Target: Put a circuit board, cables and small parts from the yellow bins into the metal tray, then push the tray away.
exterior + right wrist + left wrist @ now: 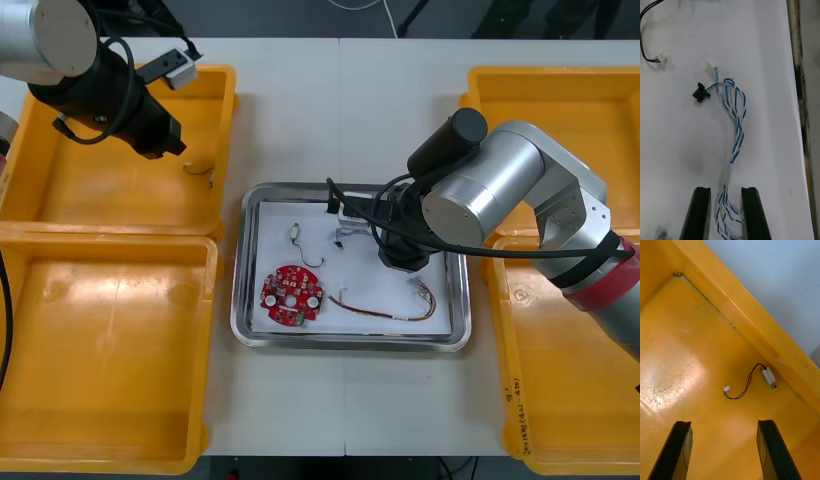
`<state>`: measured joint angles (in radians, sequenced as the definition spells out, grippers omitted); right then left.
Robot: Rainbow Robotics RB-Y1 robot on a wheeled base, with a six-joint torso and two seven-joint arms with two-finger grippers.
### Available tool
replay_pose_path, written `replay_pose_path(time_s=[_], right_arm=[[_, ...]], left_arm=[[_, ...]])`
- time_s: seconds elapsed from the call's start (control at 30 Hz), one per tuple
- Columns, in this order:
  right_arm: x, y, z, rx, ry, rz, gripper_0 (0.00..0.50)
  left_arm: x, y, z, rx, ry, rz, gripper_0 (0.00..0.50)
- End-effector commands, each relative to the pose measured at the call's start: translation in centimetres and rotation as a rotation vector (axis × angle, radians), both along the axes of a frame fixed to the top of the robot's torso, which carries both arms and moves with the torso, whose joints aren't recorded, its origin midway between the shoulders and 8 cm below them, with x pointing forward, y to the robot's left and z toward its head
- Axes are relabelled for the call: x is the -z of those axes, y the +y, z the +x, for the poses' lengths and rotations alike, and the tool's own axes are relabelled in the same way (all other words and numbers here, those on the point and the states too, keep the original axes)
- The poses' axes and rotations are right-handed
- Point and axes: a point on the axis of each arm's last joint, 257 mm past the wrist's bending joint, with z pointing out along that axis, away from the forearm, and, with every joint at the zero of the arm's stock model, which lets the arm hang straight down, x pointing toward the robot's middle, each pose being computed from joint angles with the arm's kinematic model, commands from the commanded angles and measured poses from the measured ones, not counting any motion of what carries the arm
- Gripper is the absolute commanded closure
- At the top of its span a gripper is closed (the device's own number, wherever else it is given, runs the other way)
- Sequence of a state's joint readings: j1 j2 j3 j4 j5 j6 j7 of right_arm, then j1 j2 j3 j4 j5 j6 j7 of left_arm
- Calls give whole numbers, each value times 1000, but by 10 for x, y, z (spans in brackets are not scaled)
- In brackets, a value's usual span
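On the light table (340,110), the right gripper (725,192) fingers open around the cable (738,123) over the white tray (350,342). The left gripper (724,424) fingers are spread above the far-left bin (685,352).

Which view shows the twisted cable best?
Right wrist view: the twisted cable runs from the right gripper across the tray. Front view: the right arm covers it. Left wrist view: the left gripper over a yellow bin.

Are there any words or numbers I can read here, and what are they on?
No text can be read.
Dark print on the rim of the near right yellow bin: too small to read.
White marks on the red circuit board: too small to read.
The twisted blue and white cable, lying between the right end effector's fingers on the metal tray, and the far left yellow bin under the open left end effector carry none.
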<state>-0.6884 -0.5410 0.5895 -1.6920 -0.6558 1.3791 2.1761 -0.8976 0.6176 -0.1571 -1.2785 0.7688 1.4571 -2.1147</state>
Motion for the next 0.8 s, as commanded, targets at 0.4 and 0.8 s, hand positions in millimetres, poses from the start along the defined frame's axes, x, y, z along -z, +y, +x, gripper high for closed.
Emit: replay_pose_path(time_s=[0.4,0.8], right_arm=[[-6,8,-5,-35,-18,7,0],[-60,3,-12,-12,-29,-18,0]], left_arm=[[6,18,7,82,-76,69,0],[21,22,9,122,-91,138,0]])
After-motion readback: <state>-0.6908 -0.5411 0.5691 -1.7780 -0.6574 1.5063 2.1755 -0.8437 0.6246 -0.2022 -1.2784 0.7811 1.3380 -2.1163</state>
